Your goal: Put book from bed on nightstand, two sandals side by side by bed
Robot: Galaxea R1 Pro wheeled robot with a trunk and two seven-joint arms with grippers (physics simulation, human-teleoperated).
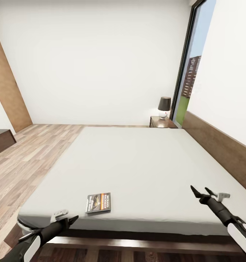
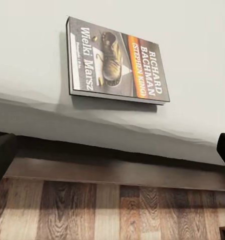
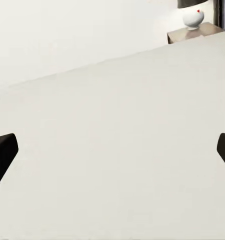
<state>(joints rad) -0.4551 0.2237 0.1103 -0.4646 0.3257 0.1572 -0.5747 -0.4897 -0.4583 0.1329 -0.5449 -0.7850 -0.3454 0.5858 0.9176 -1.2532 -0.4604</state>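
Dark-covered book (image 1: 98, 202) lies flat near the bed's (image 1: 144, 160) side edge, just ahead of the left gripper (image 1: 69, 219), whose fingers are spread w/ nothing between, prob. lined up to reach it. Right gripper (image 1: 201, 192), also spread & empty, hovers over bare mattress; nightstand (image 1: 162, 122) w/ lamp (image 1: 164, 107) stands far off by the headboard, so the book needs a long carry.

One book (image 1: 98, 202), one bed (image 1: 137, 163), one nightstand (image 1: 162, 122), one lamp (image 1: 164, 107), two end effectors.

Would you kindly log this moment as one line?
book flat on bed near edge | left gripper open, short of book | right gripper open over mattress | nightstand far corner
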